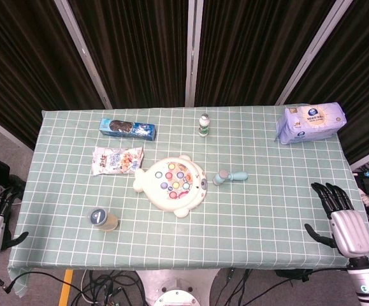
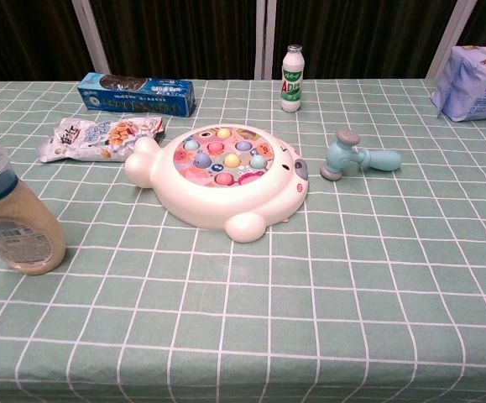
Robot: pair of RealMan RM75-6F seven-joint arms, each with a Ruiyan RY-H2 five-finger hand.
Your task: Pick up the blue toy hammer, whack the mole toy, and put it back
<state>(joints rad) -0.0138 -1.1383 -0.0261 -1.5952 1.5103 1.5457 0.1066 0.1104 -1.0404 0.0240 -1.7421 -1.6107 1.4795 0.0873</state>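
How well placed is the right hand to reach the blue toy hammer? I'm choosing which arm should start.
Probably yes. The right hand is open at the table's right edge, and the blue toy hammer lies right of the mole toy, with only bare tablecloth between hand and hammer.

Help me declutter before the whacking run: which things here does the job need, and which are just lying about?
Needed: hammer; mole toy.

Lying about: jar; snack bag; blue box; bottle; tissue pack.
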